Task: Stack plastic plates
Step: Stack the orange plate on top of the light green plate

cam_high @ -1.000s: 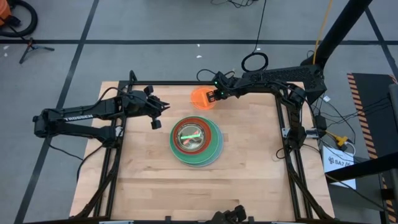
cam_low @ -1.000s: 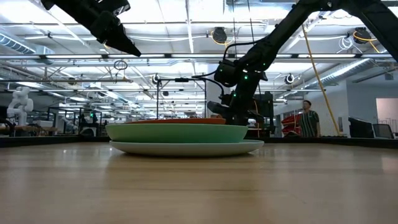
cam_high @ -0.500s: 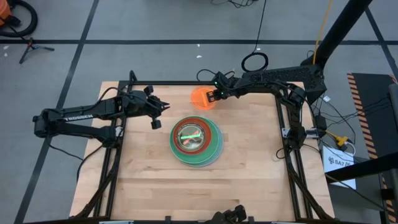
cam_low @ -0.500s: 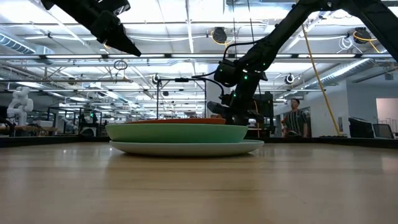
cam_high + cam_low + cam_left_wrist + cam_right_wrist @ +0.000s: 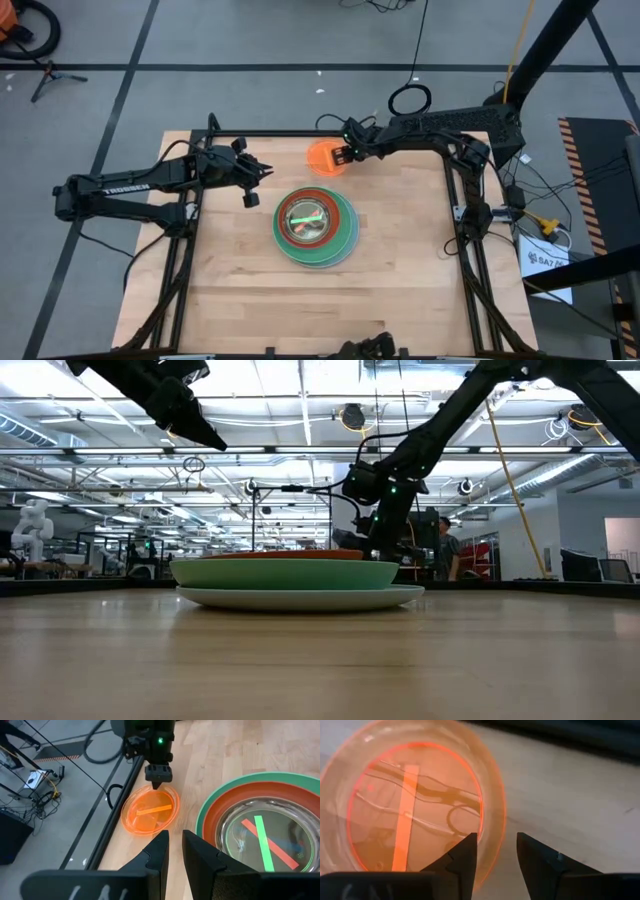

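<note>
A small orange plate (image 5: 323, 158) lies flat on the table near the far edge. My right gripper (image 5: 495, 852) is low over it and open. One finger is over the plate's inside and one beyond its rim (image 5: 496, 827). At the table's middle is a stack (image 5: 314, 226): a large light plate (image 5: 300, 598) at the bottom, then a green plate (image 5: 202, 815), a red-orange plate (image 5: 212, 812) and a clear dish (image 5: 260, 840) with green and red strips. My left gripper (image 5: 175, 852) hangs high to the stack's left, its fingers slightly apart with nothing between them. My right gripper comes slanting down from the table's right and stands astride the orange plate's rim on the side toward that arm (image 5: 492, 845). I cannot tell whether either finger touches the plate. The plate lies flat on the table.
A black frame rail (image 5: 300, 135) runs along the table's far edge just behind the orange plate. Bare wood (image 5: 300, 300) lies on the near side of the stack. A person (image 5: 445, 550) stands in the room beyond the table.
Neither the plates nor the arms have visibly shifted. The person beyond the table has walked toward the left of the low view.
</note>
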Controlling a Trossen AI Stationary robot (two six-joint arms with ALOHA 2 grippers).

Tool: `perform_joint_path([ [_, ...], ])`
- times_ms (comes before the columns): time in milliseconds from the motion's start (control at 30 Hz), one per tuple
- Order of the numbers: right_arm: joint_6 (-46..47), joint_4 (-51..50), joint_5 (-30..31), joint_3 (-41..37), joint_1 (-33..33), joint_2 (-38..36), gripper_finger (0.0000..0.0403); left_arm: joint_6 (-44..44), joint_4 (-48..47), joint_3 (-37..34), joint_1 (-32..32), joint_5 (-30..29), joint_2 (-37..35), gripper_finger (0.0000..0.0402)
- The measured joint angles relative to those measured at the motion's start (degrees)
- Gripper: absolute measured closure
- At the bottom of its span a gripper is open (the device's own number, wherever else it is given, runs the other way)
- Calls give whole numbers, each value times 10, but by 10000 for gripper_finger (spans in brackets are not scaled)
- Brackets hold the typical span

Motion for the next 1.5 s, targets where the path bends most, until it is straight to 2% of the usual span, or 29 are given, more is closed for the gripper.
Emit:
perform_joint_path([
  [233, 18, 13, 4, 2, 8, 26, 272, 1, 0, 0, 0, 0, 0, 339],
  [667, 31, 57, 4, 1, 14, 31, 277, 10, 0, 0, 0, 0, 0, 339],
  [1133, 34, 70, 1, 0, 14, 32, 365, 11, 0, 0, 0, 0, 0, 339],
  [1500, 34, 85, -2, -1, 15, 32, 388, 11, 0, 1, 0, 0, 0, 339],
])
